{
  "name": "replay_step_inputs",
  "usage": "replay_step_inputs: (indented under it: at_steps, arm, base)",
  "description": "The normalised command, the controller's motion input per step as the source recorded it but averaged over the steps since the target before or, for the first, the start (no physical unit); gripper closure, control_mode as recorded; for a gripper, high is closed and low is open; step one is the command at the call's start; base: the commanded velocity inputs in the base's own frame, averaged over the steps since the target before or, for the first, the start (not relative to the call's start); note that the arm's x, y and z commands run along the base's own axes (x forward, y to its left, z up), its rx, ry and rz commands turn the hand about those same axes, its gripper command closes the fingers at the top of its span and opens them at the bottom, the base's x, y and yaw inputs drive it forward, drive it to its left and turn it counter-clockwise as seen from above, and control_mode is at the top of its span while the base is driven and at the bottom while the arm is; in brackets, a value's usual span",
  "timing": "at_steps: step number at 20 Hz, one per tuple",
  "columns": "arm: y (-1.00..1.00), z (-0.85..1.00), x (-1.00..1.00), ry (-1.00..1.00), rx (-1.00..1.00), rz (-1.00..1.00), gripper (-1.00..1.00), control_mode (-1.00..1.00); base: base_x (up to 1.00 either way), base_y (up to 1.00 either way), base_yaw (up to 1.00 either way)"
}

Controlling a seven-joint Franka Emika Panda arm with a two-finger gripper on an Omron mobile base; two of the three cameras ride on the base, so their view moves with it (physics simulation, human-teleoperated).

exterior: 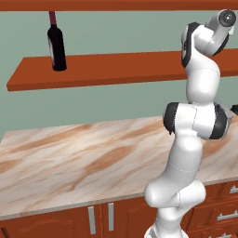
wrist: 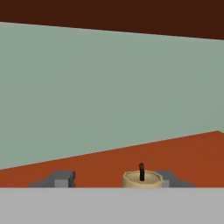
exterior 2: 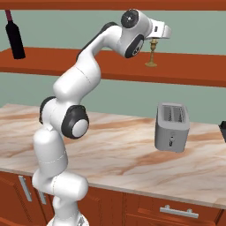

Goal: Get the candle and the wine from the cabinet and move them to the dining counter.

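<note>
candle [wrist: 142, 178] between the level hand's [wrist: 113, 179] fingers, upright.

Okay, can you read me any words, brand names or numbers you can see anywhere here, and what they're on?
There is no text that can be read.
Wine bottle: the side in view shows no lettering, only dark glass and a sliver of pale label.
Toaster: plain grey, no brand or numbers.
Candle: no marking.

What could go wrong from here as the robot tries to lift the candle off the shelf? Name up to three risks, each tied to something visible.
1. In the hand view the candle sits nearer one fingertip, so an off-centre squeeze may tip it.
2. Its slim holder stands about midway back on the cabinet shelf; a hard nudge could send it onto the toaster below.
3. The gripper works close under the upper plank and may strike it when lifting.
</note>
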Motion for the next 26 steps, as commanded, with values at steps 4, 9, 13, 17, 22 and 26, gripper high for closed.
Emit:
replay_step_inputs:
  at_steps: [4, 9, 13, 17, 22, 26]
  arm:
    - [0.00, 0.00, 0.00, 0.00, 0.00, 0.00, 1.00, -1.00]
    - [0.00, 0.00, 0.00, 0.00, 0.00, 0.00, 1.00, -1.00]
    - [0.00, 0.00, -0.10, 0.00, 0.00, 0.00, 1.00, -1.00]
    - [-0.01, 0.00, -0.36, -0.03, 0.00, 0.00, 1.00, -1.00]
    - [-0.02, 0.00, -0.41, -0.05, 0.00, 0.00, 1.00, -1.00]
    - [0.00, 0.00, -0.50, -0.09, 0.00, 0.00, 1.00, -1.00]
  base:
    - [0.00, 0.00, 0.00]
    - [0.00, 0.00, 0.00]
    - [0.00, 0.00, 0.00]
    - [0.00, 0.00, 0.00]
    - [0.00, 0.00, 0.00]
    - [0.00, 0.00, 0.00]
